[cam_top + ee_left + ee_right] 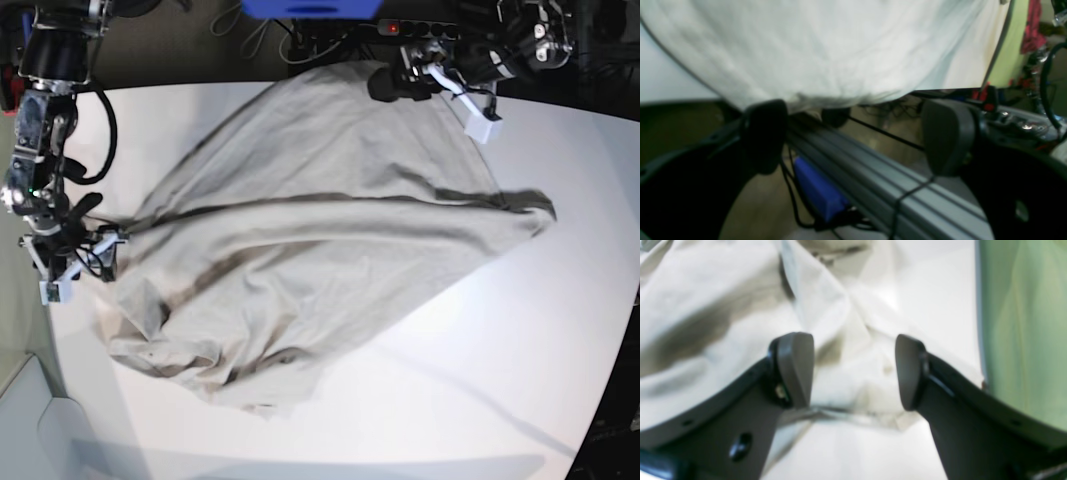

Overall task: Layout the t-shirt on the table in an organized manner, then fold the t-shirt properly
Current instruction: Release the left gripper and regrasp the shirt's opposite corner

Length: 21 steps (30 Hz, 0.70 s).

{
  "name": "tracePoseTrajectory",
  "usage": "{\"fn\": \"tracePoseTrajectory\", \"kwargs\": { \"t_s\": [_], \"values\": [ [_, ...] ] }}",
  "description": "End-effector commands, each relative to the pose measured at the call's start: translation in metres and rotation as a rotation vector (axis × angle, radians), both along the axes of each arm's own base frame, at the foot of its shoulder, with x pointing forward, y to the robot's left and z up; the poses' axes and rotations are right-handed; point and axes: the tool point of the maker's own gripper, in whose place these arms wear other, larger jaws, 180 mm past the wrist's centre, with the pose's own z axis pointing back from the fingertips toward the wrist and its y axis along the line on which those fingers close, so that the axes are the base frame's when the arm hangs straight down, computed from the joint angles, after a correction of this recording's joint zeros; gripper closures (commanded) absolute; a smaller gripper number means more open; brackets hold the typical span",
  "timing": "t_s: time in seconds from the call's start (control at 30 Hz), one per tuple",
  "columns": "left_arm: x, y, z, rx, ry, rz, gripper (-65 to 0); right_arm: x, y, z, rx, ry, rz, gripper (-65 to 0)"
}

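The light grey-beige t-shirt [300, 240] lies crumpled and spread over the white table [500, 350], running from the far edge down to the near left. My left gripper [385, 82] is at the shirt's far edge. In the left wrist view, the left gripper [857, 133] is open, its fingers [948, 136] just below the t-shirt [826, 50] hem that overhangs the table [660, 76]. My right gripper [110, 245] is at the shirt's left side. In the right wrist view, the right gripper [853, 371] is open over a corner of the t-shirt [723, 323], gripping nothing.
Beyond the table's far edge run an aluminium rail [890, 186], a blue block [820, 190] and loose cables. A power strip [415, 28] lies behind the left arm. A green surface [1023, 323] borders the table beside the right gripper.
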Motion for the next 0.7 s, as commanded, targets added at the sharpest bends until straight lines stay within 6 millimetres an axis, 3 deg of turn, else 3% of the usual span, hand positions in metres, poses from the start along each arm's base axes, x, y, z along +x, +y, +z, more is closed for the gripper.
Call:
{"fn": "tracePoseTrajectory", "kwargs": {
  "t_s": [0.0,0.1,0.2,0.5,0.67],
  "values": [
    [0.008,-0.002,0.014,-0.013,-0.054,0.005,-62.4,0.01,-0.006,0.019,-0.013,-0.061,0.0,-38.4],
    [0.016,0.001,0.02,-0.003,-0.085,0.011,-62.4,0.01,-0.006,0.019,-0.013,-0.058,-0.001,-38.4],
    [0.023,0.007,0.014,0.043,-0.086,0.008,-62.4,0.01,-0.006,0.018,-0.011,-0.057,-0.001,-38.4],
    [0.017,0.006,-0.01,0.187,-0.028,0.03,-62.4,0.01,-0.006,0.018,-0.011,-0.057,-0.001,-38.4],
    [0.038,0.009,-0.009,0.245,-0.063,0.037,-62.4,0.01,-0.006,0.018,-0.011,-0.057,-0.001,-38.4]
  ]
}}
